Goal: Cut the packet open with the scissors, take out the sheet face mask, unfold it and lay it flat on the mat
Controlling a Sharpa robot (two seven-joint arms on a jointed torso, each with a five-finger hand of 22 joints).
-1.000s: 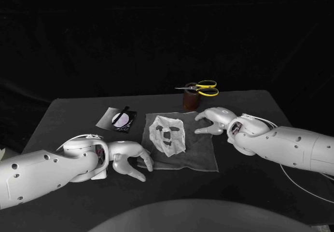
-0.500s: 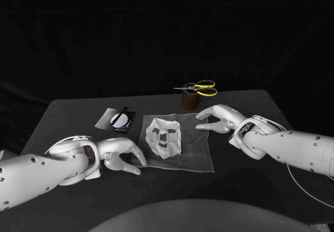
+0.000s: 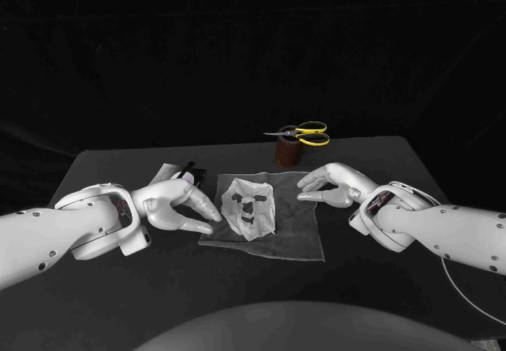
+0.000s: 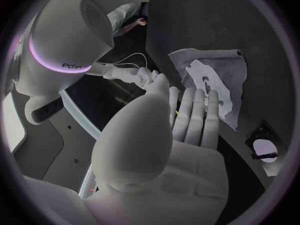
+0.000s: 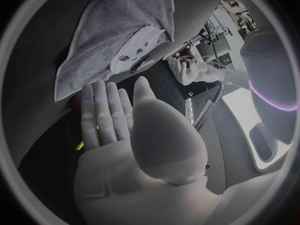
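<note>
Mask (image 3: 250, 207) lies unfolded mid-mat (image 3: 295, 234) on the bench (image 3: 422, 168), but the job is still under way: left hand (image 3: 174, 205) and right hand (image 3: 332, 186) flank the mat, empty, fingers apart; scissors (image 3: 300, 133) stand in the holder (image 3: 287, 152) behind, packet (image 3: 174, 173) just left of the mat.

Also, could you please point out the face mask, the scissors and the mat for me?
face mask (image 3: 260, 212): head view, its cheek.
scissors (image 3: 303, 132): head view, yellow handles.
mat (image 3: 297, 227): head view, bare cloth beside the mask.
</note>
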